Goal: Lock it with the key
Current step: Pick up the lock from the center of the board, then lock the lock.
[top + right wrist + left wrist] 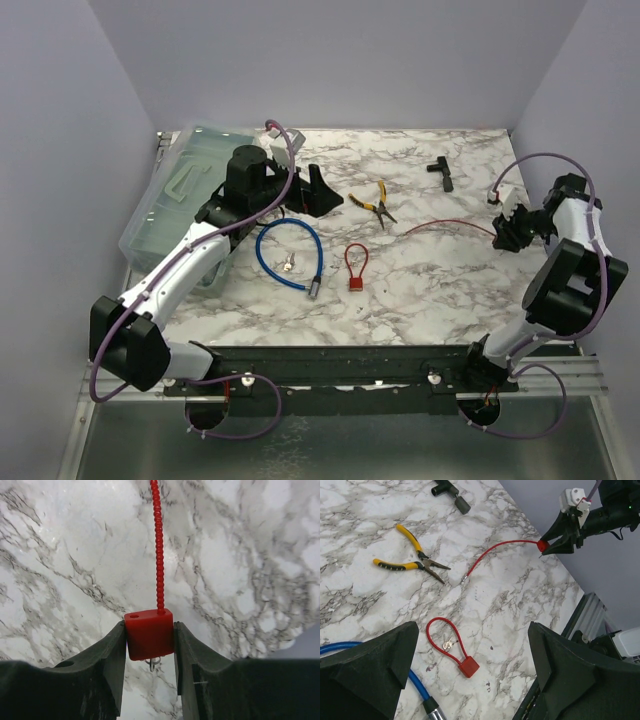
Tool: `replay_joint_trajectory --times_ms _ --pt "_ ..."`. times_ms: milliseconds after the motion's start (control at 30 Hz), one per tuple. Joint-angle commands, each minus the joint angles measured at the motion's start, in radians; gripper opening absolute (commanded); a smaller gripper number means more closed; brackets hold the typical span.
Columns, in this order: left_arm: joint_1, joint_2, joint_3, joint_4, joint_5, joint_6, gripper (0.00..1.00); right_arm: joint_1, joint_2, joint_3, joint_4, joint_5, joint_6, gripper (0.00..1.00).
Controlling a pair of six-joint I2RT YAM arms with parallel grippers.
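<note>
Red lock body (149,641) | clamped in right gripper (149,626) | clearest: right wrist

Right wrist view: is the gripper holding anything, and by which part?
Yes: the right gripper holds the red cable lock by its block-shaped body, one finger on each side. Its cable runs free ahead.

red cable lock (149,634) | square red body upright, pinched in right gripper (149,625), raised off marble tabletop (75,555) | beaded red cable (159,545) unlatched, free end lying on marble
</note>
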Motion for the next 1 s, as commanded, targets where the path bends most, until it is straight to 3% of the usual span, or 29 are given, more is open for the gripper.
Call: replay_joint_trajectory --times_ms 0,233,433,767,967 --pt "0.001 0.024 0.053 -0.004 0.087 0.073 0.99 -0.005 -0.108 0.001 -0.01 -0.113 -0.021 0.28" --pt "0.001 0.089 0.161 -0.084 0.202 0.205 0.97 0.014 -0.273 0.024 -0.03 -0.254 -0.054 0.25" --pt "-0.007 0.186 0.285 -0.202 0.302 0.275 0.93 0.147 -0.386 0.022 0.011 -0.327 0.009 0.24" --pt "-0.089 0.31 0.451 -0.406 0.184 0.477 0.85 0.422 -0.49 0.038 0.096 -0.31 0.113 0.22" --pt "-0.117 0.339 0.47 -0.468 0.162 0.528 0.78 0.505 -0.517 0.034 0.127 -0.29 0.122 0.22"
